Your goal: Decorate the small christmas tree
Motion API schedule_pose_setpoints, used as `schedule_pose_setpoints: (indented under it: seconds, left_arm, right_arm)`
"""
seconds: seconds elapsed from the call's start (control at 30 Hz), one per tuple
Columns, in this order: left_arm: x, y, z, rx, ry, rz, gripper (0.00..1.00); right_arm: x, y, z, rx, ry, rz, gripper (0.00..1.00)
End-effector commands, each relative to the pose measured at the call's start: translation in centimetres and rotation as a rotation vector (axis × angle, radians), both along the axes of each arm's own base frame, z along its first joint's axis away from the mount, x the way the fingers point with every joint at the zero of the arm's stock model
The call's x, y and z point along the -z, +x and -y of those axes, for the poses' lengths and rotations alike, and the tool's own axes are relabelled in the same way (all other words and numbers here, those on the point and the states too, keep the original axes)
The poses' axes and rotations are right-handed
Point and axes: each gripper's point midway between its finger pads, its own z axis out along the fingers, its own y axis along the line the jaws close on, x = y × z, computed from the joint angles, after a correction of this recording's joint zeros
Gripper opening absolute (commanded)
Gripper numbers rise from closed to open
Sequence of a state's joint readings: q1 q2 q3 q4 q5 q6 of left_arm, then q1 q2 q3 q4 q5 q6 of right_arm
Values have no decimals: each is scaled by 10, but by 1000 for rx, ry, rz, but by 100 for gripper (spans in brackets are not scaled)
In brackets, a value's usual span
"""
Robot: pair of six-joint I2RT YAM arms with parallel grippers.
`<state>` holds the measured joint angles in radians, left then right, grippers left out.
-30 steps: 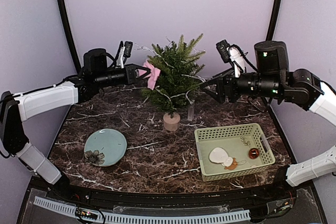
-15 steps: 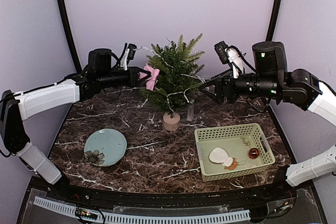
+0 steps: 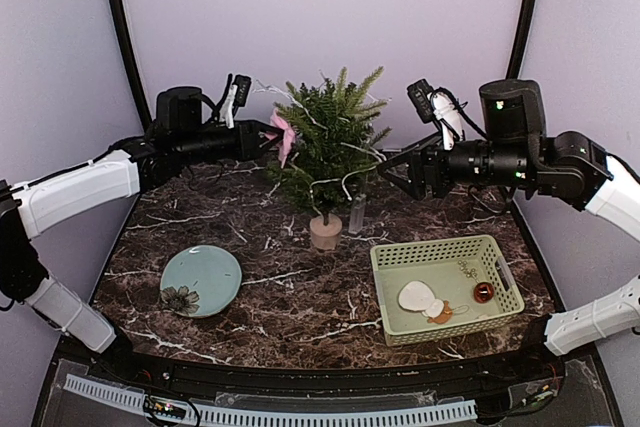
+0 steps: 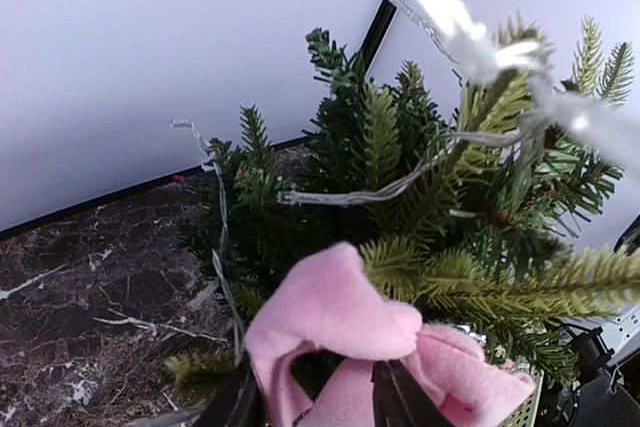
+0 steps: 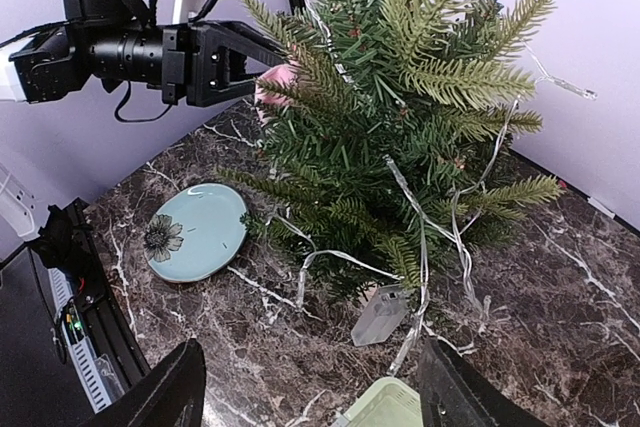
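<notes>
We are seeing the small christmas tree [image 3: 330, 152] standing upright in its pot on the marble table [image 3: 300, 297], with a light string [image 3: 335, 179] draping its branches. At the tree's upper left side, the left gripper [image 3: 270, 133] is reaching in with a pink bow [image 4: 340, 327] lying between its partly separated fingers; we cannot tell whether they are pinching it. Just right of the tree, the right gripper [image 3: 392, 169] is hovering with its fingers spread wide, holding nothing. A green basket [image 3: 440, 244] is sitting front-right of the tree and a blue plate [image 3: 202, 279] front-left.

Both arms stretched inward, left hand [image 3: 270, 137] level, right hand [image 3: 392, 172] fingers spread wide.
</notes>
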<state>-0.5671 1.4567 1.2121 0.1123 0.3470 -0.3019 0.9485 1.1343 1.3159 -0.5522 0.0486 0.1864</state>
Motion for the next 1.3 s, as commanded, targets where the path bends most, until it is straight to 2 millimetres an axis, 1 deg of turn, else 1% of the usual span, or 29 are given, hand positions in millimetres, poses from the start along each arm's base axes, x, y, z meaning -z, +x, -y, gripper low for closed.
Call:
schedule_pose_setpoints:
  seconds: [0.0,0.13,0.3,0.37,0.4,0.43,0.47,0.57,0.6,0.7,0.8,0.87,0.93,0.97,1.0,1.03,1.07,1.1,1.13,1.17,1.27]
  left_arm:
    - [-28,-6,-13,-51,0,61,39]
    - [-26,-6,-16,-64,9,61,39]
    - [-24,-8,-14,-48,-3,59,39]
    - [-26,-10,-13,-41,-11,66,42]
    - [-25,-12,-13,-39,-15,68,45]
    - [-33,-15,-15,-42,-33,89,48]
    - [-30,-16,-17,-45,-34,89,48]
    - [-35,-19,-21,-60,-35,110,49]
    - [-34,-19,-23,-66,-24,110,49]
    - [-37,-18,-35,-124,-10,126,51]
    - [-41,-22,-39,-132,-9,146,52]
    - [-42,-25,-35,-100,-7,158,51]
    - [-42,-28,-28,-55,-9,166,47]
    - [-40,-28,-23,-29,-10,162,43]
    - [-42,-28,-21,-18,-16,169,40]
    - [-40,-27,-16,4,-19,164,39]
    - [-38,-24,-12,13,-23,158,37]
    - [-40,-24,-9,27,-31,161,36]
    - [-36,-20,-5,32,-33,152,34]
    - [-38,-19,-2,44,-40,154,33]
    - [-35,-10,7,57,-52,148,33]
  right_arm:
    - [-10,3,0,12,46,21,75]
    - [-11,3,1,13,47,22,74]
    - [-9,3,1,15,42,19,75]
    - [-8,3,1,13,40,17,74]
    - [-7,3,1,13,38,15,74]
    - [-7,3,1,13,39,16,74]
    - [-8,3,1,13,39,17,74]
    - [-7,3,1,12,37,18,74]
    - [-7,3,1,12,38,18,74]
    - [-7,3,1,11,37,16,74]
    - [-6,3,1,11,35,14,74]
    - [-6,2,0,9,37,14,74]
    - [-6,3,0,8,38,13,74]
    - [-6,2,-1,7,39,12,74]
    - [-6,2,0,7,39,13,74]
    - [-6,3,-1,7,39,13,74]
    - [-6,2,-1,6,38,12,75]
    - [-6,3,0,8,39,14,75]
    - [-6,3,0,9,37,12,74]
    - [-6,2,0,10,37,14,74]
    - [-4,3,2,14,31,12,74]
